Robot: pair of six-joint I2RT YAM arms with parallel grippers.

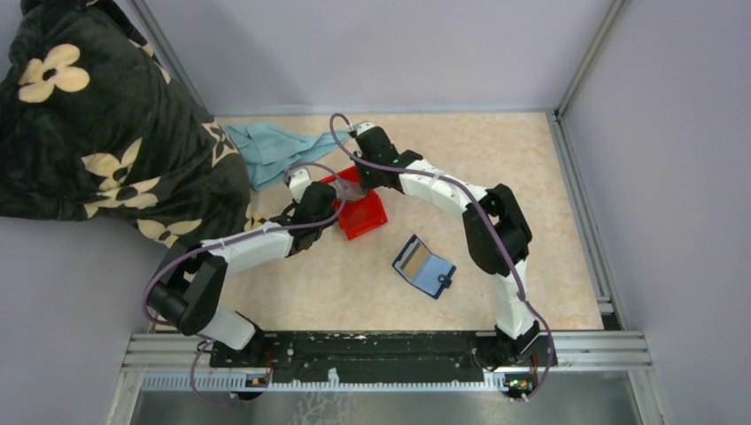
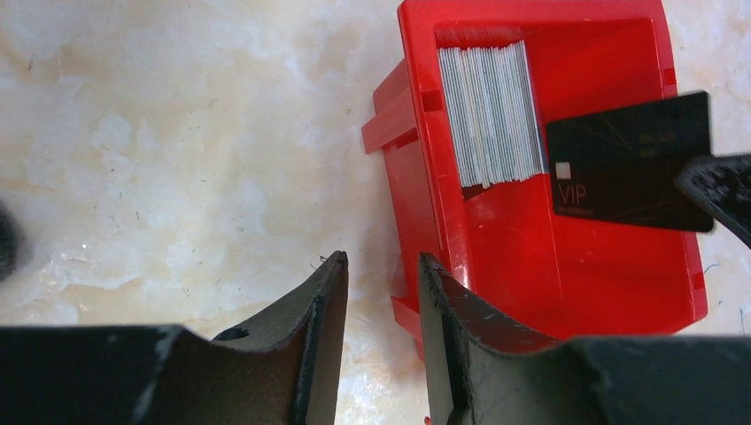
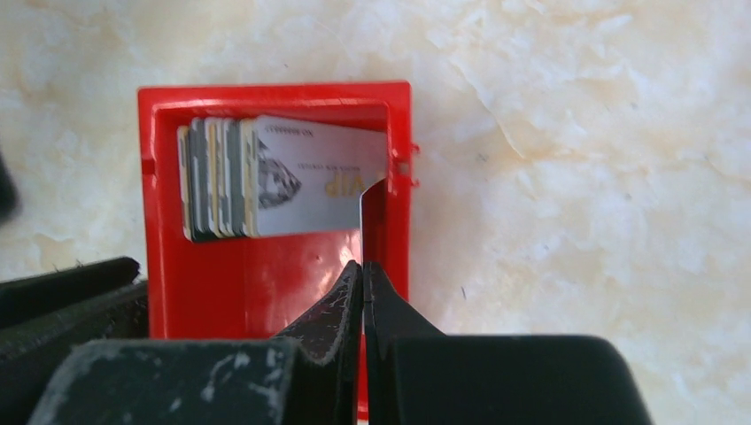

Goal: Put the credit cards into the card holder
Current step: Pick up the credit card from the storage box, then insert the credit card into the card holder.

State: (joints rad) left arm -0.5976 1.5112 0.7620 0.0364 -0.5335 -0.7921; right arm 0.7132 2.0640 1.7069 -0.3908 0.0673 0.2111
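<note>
While the right claw (image 3: 362,266) pinches one black card (image 2: 630,159) over the red bin (image 2: 409,80), the open card holder (image 1: 424,266) lies on the desk (image 1: 531,177) nearer that arm, and the left claw (image 2: 381,274) hangs loose and empty.

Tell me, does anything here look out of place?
Yes. A black flowered blanket slumps onto the table's far left corner, with a crumpled blue cloth beside it. Also, the right gripper pinches one card by just one corner.
</note>
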